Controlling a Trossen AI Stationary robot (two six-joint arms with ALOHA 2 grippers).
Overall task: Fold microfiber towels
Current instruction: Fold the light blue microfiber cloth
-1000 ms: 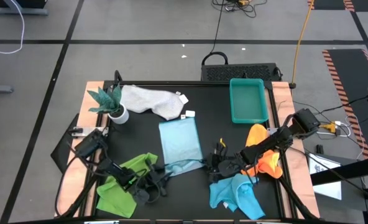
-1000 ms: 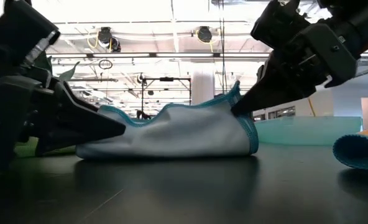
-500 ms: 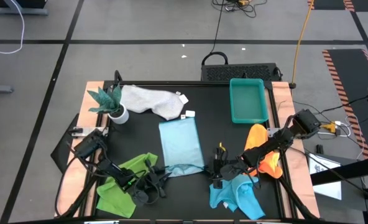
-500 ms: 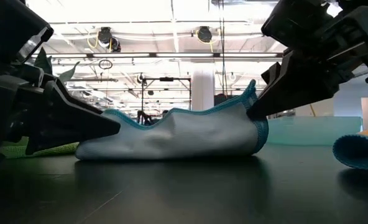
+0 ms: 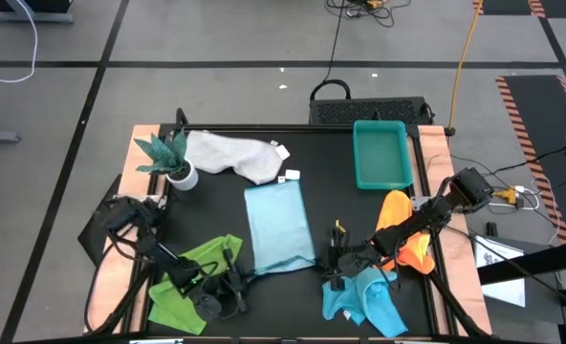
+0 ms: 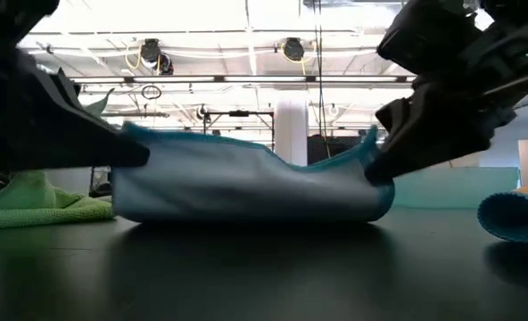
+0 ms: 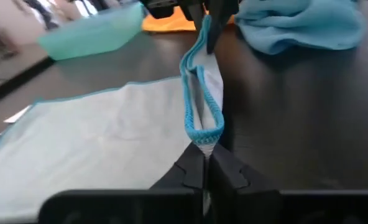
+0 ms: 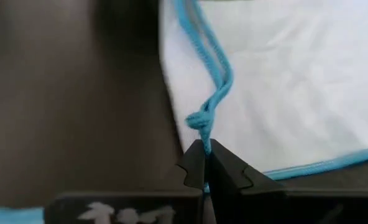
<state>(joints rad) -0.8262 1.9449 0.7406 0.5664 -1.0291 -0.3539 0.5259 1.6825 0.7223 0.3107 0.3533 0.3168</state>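
At the near edge of the table, centre, the pale blue towel (image 5: 280,227) lies flat along most of its length, with its near end lifted off the dark table (image 5: 331,205) between both arms. The left gripper (image 7: 204,167) is pinched shut on the near-left corner, where the teal hem is doubled over; the right gripper (image 8: 204,163) is clamped on the near-right corner, hem bunched at the tips. In the low view the cloth sags between the two holds — the middle of the lifted edge dips lower than either corner. Other towels sit around it: the lime green towel (image 5: 189,280) beside the left arm, the turquoise towel (image 5: 364,299) and orange towel (image 5: 402,239) under or beside the right arm, the white-grey towel (image 5: 233,155) at the far side near the plant (image 5: 168,155). The teal tray (image 5: 381,156) is well apart. Risks, as I judge them: both holds sit on thin hem only, so a quick pull could slip a corner free; uneven lift would skew the fold — and the right arm, close over the turquoise cloth, might drag it along.
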